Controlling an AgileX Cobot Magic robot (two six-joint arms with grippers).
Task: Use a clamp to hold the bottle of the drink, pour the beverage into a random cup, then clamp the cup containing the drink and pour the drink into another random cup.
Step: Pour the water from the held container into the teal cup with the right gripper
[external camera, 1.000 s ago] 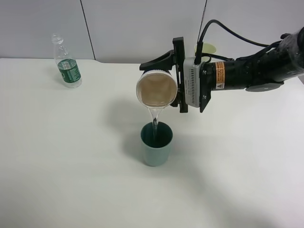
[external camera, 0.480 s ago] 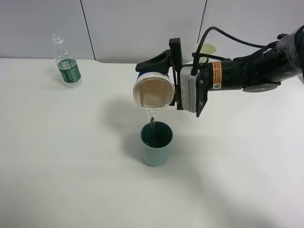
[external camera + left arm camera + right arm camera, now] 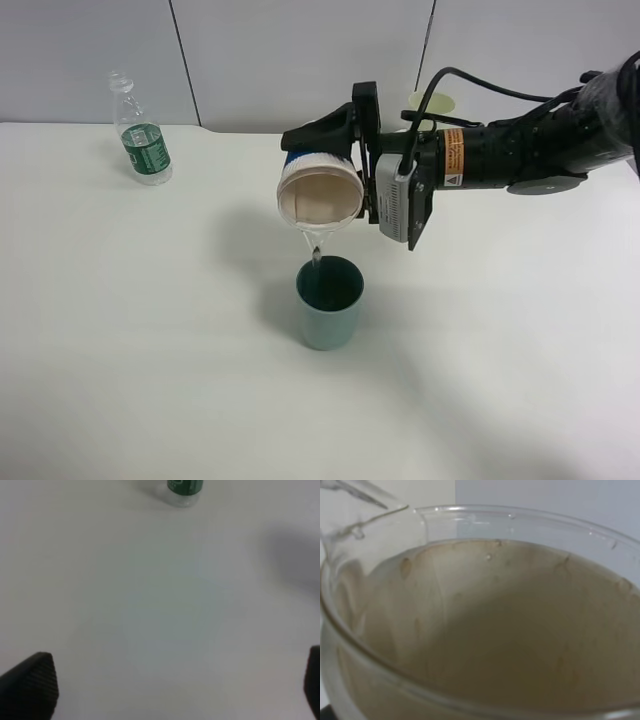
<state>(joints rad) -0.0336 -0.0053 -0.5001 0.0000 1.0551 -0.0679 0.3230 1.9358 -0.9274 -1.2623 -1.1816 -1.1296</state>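
My right gripper (image 3: 345,168) is shut on the cup containing the drink (image 3: 320,196), a white cup with a blue sleeve and a pale peach inside. It is tipped mouth-down over the plain teal cup (image 3: 329,310), which stands upright on the table. A thin stream of clear beverage (image 3: 317,250) falls from its lip into the teal cup. The peach inside of the tipped cup (image 3: 490,625) fills the right wrist view and hides the fingers there. The bottle (image 3: 140,140) stands upright at the back left; its base (image 3: 184,489) shows in the left wrist view. My left gripper (image 3: 170,690) hangs open over bare table.
A pale yellow-green cup (image 3: 432,102) stands at the back, partly hidden behind the right arm (image 3: 520,155). The white table (image 3: 150,350) runs to a grey wall at the back.
The right wrist has rolled further and shifted slightly left, tipping the blue-sleeved cup more steeply. The stream into the teal cup has thinned. The left gripper has not moved.
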